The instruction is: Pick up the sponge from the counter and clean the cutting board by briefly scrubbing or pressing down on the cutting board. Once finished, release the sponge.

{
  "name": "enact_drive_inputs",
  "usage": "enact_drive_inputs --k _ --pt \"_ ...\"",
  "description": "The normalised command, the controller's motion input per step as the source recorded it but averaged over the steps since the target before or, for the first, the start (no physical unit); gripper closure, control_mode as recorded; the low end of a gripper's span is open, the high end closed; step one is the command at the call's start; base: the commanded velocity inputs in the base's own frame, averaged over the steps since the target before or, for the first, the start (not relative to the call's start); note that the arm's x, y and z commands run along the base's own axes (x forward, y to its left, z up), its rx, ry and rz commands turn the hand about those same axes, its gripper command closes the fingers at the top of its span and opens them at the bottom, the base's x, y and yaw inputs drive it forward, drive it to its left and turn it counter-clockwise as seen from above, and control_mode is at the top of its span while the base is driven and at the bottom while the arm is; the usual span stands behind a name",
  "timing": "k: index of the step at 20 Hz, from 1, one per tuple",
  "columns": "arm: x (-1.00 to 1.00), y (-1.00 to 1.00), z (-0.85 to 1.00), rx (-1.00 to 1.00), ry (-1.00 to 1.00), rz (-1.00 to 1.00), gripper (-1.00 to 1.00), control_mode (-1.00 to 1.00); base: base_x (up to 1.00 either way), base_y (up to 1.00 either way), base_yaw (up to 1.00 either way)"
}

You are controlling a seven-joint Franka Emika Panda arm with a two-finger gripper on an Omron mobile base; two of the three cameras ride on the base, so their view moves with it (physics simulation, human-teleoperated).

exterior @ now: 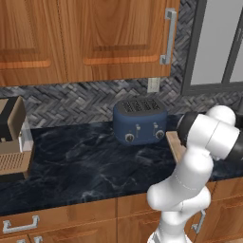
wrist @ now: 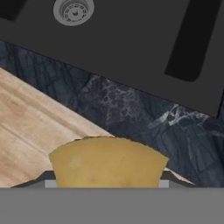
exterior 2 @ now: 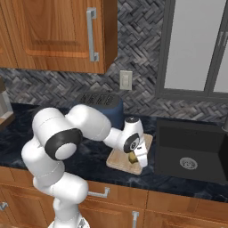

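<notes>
Yellow sponge (wrist: 107, 162) clamped in the fingers (exterior 2: 135, 159), over the cutting board (exterior 2: 120, 160).

The sponge's rough mustard face sits between the fingers, held above the board's pale, grained wood near its edge. The dark veined counter (exterior: 90, 161) runs beneath; a black sink (exterior 2: 191, 151) with steel drain (wrist: 73, 11) lies just beside the board, a navy toaster (exterior: 140, 121) behind, a coffee machine (exterior: 14, 137) far left. No readable writing.

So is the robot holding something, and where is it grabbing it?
Yes, the tool holds the yellow sponge over the board. It seems pinched at its two sides, though the tips themselves are hidden.
</notes>
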Motion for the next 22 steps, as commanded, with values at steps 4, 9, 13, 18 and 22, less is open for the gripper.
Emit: enact_drive_inputs --k 4,9,13,18,22 --pt "0.25 0.00 0.00 0.00 0.00 0.00 1.00 -1.00 0.00 0.00 0.00" --pt "0.11 0.00 -0.01 0.00 0.00 0.00 1.00 -1.00 0.00 0.00 0.00" --pt "0.16 0.00 0.00 0.00 0.00 0.00 1.00 -1.00 0.00 0.00 0.00" --pt "0.29 0.00 0.00 0.00 -0.01 0.00 1.00 -1.00 0.00 0.00 0.00" --pt "0.38 0.00 0.00 0.00 0.00 -0.01 1.00 -1.00 0.00 0.00 0.00"
